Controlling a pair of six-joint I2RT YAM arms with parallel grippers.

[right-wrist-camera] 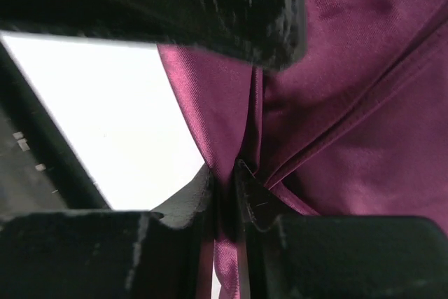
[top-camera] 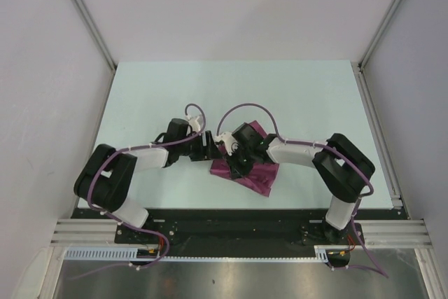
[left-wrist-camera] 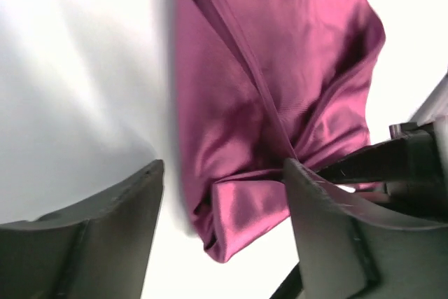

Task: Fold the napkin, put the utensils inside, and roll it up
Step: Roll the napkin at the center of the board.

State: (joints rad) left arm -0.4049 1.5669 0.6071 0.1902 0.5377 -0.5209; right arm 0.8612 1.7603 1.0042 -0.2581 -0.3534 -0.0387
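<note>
Mid pale tabletop (top-camera: 294, 96), toward near edge: crumpled maroon cloth napkin (top-camera: 246, 177). Pinched on a fold by black right gripper (right-wrist-camera: 225, 181); straddled at one end by left gripper (left-wrist-camera: 224, 173), jaws apart

Both arms bent inward, wrists nearly meeting.
The left arm (top-camera: 150, 157) reaches rightward, the left jaws standing wide apart; the right arm (top-camera: 294, 150) reaches leftward, the right jaws pinched tight on a fold of the napkin (right-wrist-camera: 350, 68).
</note>
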